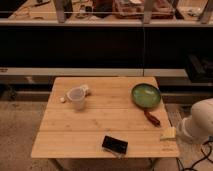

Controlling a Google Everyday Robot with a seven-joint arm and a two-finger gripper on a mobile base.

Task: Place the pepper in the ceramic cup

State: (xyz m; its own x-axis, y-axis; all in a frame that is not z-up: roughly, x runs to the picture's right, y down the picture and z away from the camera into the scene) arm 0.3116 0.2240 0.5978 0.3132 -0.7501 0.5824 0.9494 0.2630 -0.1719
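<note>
The pepper (152, 118) is small, dark red and slightly curved. It lies on the wooden table (100, 125) just below the green dish, near the right edge. The ceramic cup (77, 97) is pale with a wide rim and stands upright on the table's left part, far from the pepper. Of the robot, only a white rounded part of the arm (199, 125) and the gripper show, at the right edge beside the table. The gripper itself is open, held above the table.
A round green dish (146, 95) sits at the table's right rear. A flat black object (115, 145) lies near the front edge. The pale yellow part of the gripper is held above the front right corner. Small white lumps (62, 99) lie beside the cup. Dark shelving stands behind.
</note>
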